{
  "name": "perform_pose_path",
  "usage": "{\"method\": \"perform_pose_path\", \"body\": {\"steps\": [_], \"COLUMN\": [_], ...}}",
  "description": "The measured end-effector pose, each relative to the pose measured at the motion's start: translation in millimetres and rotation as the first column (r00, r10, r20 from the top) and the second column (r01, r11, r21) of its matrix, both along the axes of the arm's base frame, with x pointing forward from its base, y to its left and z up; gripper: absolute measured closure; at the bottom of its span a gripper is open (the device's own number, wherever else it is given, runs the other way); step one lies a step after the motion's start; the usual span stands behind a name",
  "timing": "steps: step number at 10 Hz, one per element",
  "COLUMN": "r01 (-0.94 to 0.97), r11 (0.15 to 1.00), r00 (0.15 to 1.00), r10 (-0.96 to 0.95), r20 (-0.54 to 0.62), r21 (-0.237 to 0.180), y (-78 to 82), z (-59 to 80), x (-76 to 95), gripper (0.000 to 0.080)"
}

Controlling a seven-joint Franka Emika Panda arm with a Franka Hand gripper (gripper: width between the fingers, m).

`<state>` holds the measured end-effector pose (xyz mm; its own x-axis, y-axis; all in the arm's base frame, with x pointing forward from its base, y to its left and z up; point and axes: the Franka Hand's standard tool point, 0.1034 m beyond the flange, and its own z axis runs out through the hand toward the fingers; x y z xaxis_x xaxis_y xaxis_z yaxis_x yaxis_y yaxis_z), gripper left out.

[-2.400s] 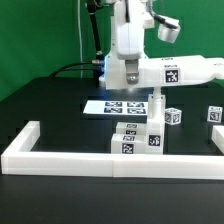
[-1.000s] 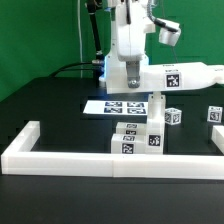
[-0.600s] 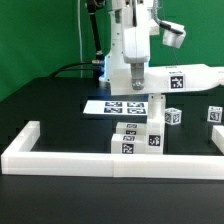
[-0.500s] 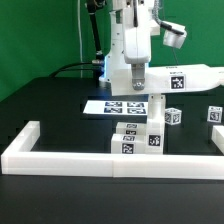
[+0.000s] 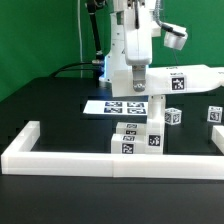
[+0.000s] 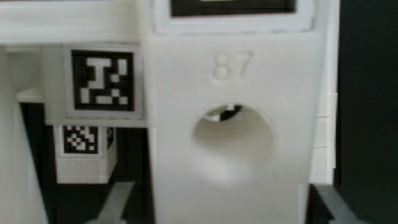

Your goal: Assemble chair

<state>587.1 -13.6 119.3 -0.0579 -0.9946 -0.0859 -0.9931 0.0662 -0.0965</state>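
My gripper (image 5: 139,87) is shut on a long white chair slab (image 5: 190,77) with a black-and-white tag. It holds the slab level above the table, reaching toward the exterior view's right. In the wrist view the slab (image 6: 240,90) fills the space between my fingers (image 6: 128,200) and shows an embossed 87 and a round hole. My gripper (image 6: 231,205) is plainly visible in the exterior view. Below, a tagged upright bar (image 5: 156,108) stands beside a cluster of tagged white blocks (image 5: 133,141) by the rail.
The marker board (image 5: 112,107) lies flat behind the block cluster. Two small tagged parts (image 5: 174,116) (image 5: 214,116) sit at the exterior view's right. A low white border rail (image 5: 70,158) runs along the front, with side walls at both ends. A green backdrop stands behind.
The wrist and the held slab have moved a little down and toward the exterior view's right. The parts on the table have not moved.
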Motion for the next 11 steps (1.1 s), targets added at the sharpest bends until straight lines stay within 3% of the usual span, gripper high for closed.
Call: {"method": "perform_pose_path", "body": {"steps": [11], "r01": [-0.004], "r11": [1.0], "r00": [1.0], "r10": [0.004], "r20": [0.0], "r21": [0.0], "y": [2.0], "z": [-0.1], "x": [0.2], "gripper": [0.0509]}}
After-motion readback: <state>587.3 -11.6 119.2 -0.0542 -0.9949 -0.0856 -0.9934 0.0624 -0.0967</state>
